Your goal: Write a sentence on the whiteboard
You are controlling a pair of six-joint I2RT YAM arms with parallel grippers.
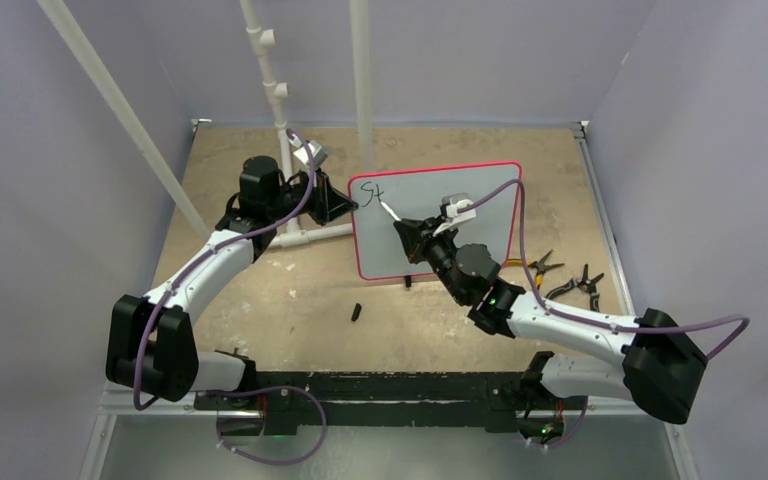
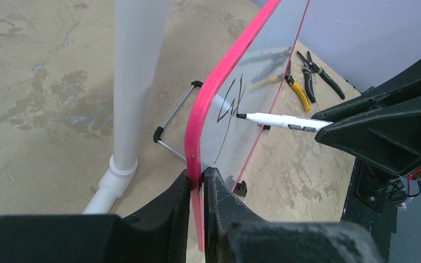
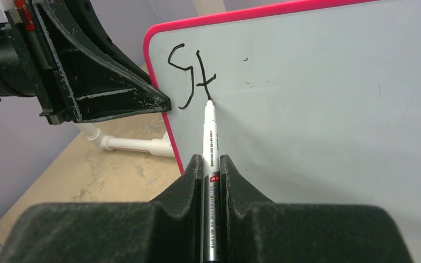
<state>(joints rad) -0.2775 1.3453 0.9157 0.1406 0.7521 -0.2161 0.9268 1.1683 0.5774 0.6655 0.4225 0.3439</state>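
Note:
The whiteboard [image 1: 480, 195] with its pink-red frame stands tilted on the table; its left edge shows in the left wrist view [image 2: 208, 98]. My left gripper [image 2: 197, 178] is shut on that left edge of the frame. My right gripper [image 3: 211, 161] is shut on a white marker [image 3: 209, 131], its black tip touching the board at the foot of the "t". The sentence [image 3: 192, 76] is only the black letters "St" near the board's top left corner, also seen in the top view [image 1: 372, 188]. The marker also shows in the left wrist view [image 2: 279, 120].
White PVC pipes [image 1: 290, 150] stand just left of the board. A small black cap [image 1: 356, 312] lies on the table in front. Pliers with yellow and black handles [image 1: 560, 275] lie right of the board. Grey walls enclose the table.

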